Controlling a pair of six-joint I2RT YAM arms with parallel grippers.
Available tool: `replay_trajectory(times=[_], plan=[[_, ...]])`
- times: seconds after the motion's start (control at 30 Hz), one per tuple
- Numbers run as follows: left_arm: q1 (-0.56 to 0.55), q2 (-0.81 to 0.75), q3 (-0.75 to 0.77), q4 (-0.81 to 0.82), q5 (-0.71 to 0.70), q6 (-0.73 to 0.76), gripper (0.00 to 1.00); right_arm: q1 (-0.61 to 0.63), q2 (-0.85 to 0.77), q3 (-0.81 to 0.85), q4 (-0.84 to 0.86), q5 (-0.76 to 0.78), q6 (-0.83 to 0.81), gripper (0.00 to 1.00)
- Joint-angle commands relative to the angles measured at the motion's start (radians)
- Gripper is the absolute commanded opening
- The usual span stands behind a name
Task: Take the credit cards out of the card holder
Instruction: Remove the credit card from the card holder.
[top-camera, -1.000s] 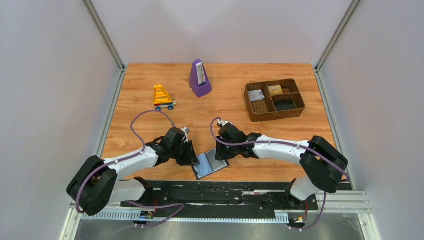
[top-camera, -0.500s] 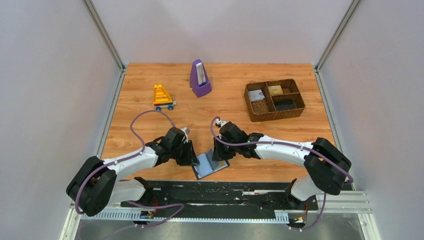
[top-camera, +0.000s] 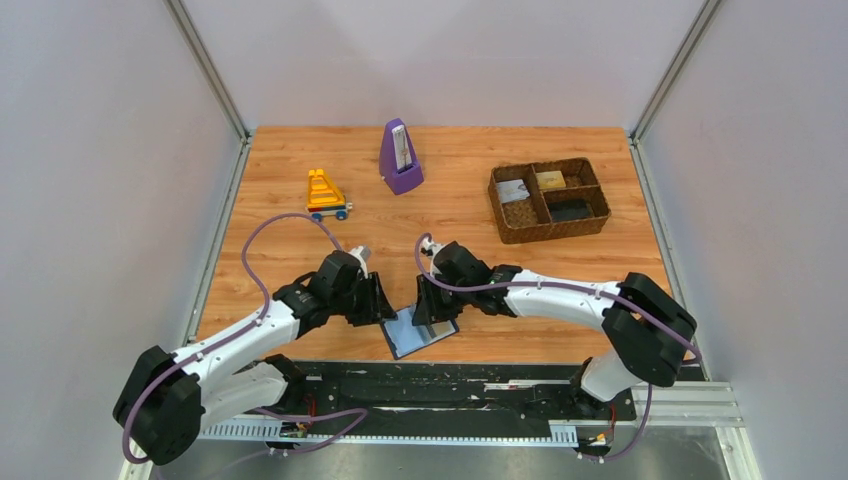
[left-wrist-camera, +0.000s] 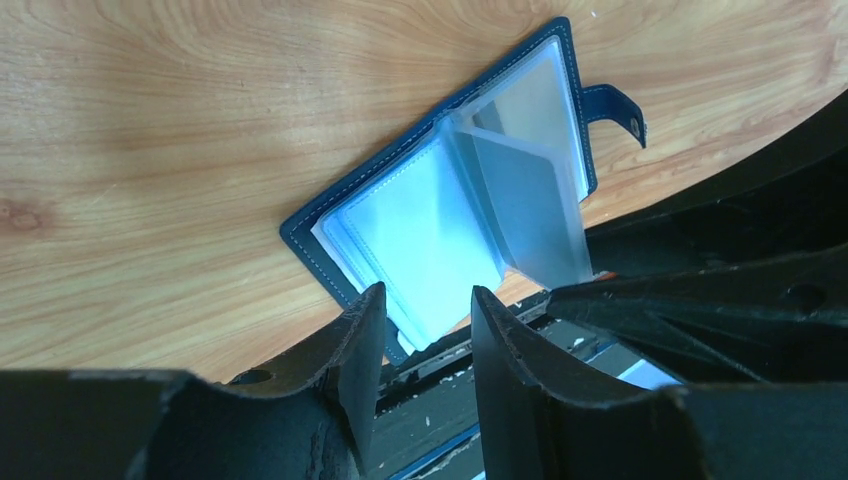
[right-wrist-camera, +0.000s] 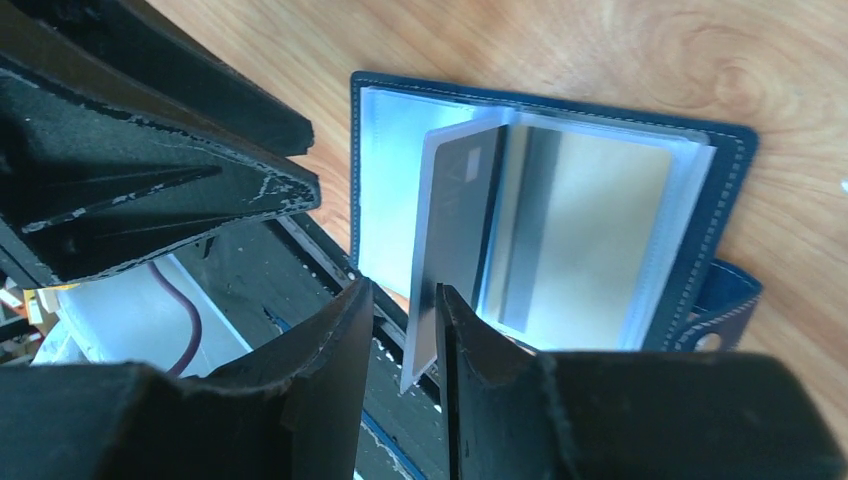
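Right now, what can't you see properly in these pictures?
- Left wrist view: the card holder's near edge, hidden behind the left gripper.
- Right wrist view: how many credit cards are inside; glare whitens the sleeves, so only two show.
- Top view: print on the cards in the basket, too small.

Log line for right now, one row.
card holder lying open | credit card in upright sleeve page | left pincer open, empty | right pincer open beside page
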Motion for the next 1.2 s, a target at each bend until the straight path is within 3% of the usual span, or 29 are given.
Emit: replay_trajectory(times=[0.0, 0.37, 0.73, 1.17], plan=[[-0.001, -0.011, 0.037, -0.034, -0.021, -0.012, 0.45, 0.014, 0.027, 0.042, 0.078, -0.078, 0.023, 0.31], [0.000, -0.019, 0.047, -0.015, 0.019, -0.001, 0.45, 0.003, 0.004, 0.025, 0.071, -0.055, 0.004, 0.27], [0.000, 0.081, -0.032, 0.158, 0.093, -0.009, 0.33, -0.045, 0.063, 0.005, 0.068, -0.028, -0.021, 0.25], [0.000, 0.173, -0.082, 0.200, 0.062, -0.014, 0.26, -0.086, 0.137, -0.030, 0.138, -0.117, -0.024, 0.27]])
